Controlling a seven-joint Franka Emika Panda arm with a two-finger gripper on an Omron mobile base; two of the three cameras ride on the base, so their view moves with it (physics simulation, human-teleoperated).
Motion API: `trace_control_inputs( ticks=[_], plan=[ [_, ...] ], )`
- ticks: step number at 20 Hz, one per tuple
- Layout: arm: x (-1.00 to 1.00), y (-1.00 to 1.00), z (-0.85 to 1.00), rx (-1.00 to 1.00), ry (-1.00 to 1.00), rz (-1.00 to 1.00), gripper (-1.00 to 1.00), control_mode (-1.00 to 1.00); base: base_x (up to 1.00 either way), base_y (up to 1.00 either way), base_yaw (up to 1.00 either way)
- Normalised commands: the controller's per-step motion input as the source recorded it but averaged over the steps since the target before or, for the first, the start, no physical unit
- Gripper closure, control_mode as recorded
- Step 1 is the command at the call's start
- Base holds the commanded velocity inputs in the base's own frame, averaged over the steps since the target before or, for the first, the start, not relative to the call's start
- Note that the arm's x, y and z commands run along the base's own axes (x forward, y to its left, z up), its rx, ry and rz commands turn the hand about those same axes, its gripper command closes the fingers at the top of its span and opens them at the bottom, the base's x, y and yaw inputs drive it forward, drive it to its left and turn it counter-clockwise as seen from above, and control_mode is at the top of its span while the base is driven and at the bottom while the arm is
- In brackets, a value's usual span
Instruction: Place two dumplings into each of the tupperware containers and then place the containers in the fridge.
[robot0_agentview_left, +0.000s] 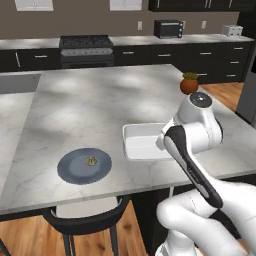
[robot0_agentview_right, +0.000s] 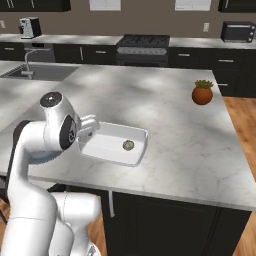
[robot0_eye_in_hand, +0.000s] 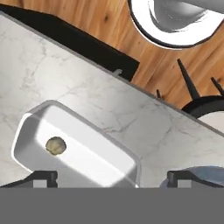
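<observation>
dumplings: one lies in white tupperware container on marble surface, another on blue-grey plate at container's 9 o'clock. jaws wide, empty, above container. dumpling likely soft, light; pinch across middle.

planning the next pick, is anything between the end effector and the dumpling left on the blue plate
Nothing visible blocks it. The end effector is open above the container, which holds one dumpling. The other dumpling sits on the blue plate beside the container, with bare counter between them.
</observation>
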Motion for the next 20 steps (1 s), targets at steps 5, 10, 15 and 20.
trace_control_inputs(
  ticks=[5,10,15,20],
  plan=[
    [-0.43,0.98,0.5,-0.17,0.19,0.24,-1.0,-1.0,0.0,0.0,0.0],
    [-0.03,0.94,0.01,-0.03,0.18,0.28,-1.0,-1.0,0.0,0.0,0.0],
    [0.0,0.75,-0.07,0.0,0.2,0.22,-1.0,-1.0,0.0,0.0,0.0],
    [0.04,0.63,-0.28,0.0,0.14,0.1,-1.0,-1.0,0.0,0.0,0.0]
  ],
)
